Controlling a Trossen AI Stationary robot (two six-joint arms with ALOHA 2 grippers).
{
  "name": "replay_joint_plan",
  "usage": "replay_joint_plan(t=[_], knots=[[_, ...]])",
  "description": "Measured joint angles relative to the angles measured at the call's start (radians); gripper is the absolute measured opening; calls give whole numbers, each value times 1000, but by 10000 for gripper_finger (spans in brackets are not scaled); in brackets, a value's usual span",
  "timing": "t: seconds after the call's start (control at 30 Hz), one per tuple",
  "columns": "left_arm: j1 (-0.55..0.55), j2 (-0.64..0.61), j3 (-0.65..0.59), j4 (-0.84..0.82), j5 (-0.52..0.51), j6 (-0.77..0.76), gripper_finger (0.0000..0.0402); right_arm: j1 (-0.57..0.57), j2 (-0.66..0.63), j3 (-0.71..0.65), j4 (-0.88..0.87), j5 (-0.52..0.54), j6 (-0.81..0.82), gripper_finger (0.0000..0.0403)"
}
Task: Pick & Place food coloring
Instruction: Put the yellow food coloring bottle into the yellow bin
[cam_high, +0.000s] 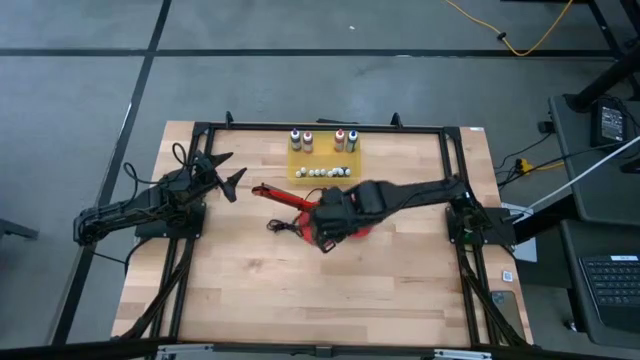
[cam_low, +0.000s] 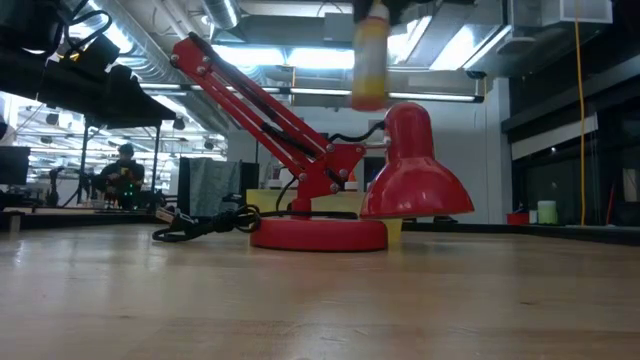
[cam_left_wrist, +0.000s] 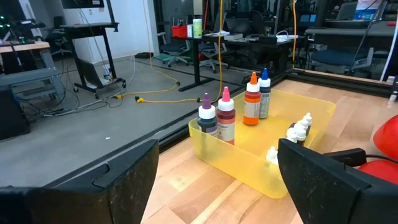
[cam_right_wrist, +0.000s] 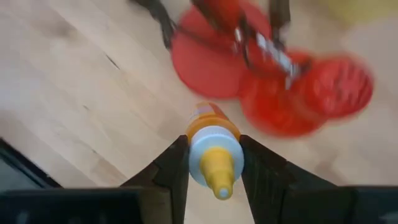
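One yellow food coloring bottle (cam_right_wrist: 213, 155) is hanging in the air above the red desk lamp (cam_low: 330, 170), pinched just below its cap between the fingers of the right gripper (cam_right_wrist: 214, 163) — high enough, seemingly, to clear the lamp's shade. Four more bottles — purple (cam_left_wrist: 207, 116), dark red (cam_left_wrist: 225, 116), orange (cam_left_wrist: 252, 99) and blue (cam_left_wrist: 265, 93) — are standing upright in the yellow tray (cam_left_wrist: 236, 163) at the table's far edge, alongside several tiny white-capped droppers (cam_left_wrist: 299, 129). Nearby, the left gripper (cam_high: 228, 172) is waiting with its jaws spread wide, holding nothing.
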Motion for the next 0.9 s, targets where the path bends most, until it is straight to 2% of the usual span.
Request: replay_joint_plan(t=[0.07, 0.23, 0.37, 0.5, 0.9], knots=[[0, 0, 0, 0, 0, 0, 319, -18, 0, 39, 3, 14, -82, 124], [0, 0, 0, 0, 0, 0, 319, -79, -45, 42, -1, 20, -247, 124], [0, 0, 0, 0, 0, 0, 319, -128, -77, 43, 10, 85, -375, 124], [0, 0, 0, 0, 0, 0, 319, -192, -90, 42, 17, 101, -494, 124], [0, 0, 0, 0, 0, 0, 319, -441, -65, 37, 223, 113, -878, 124]])
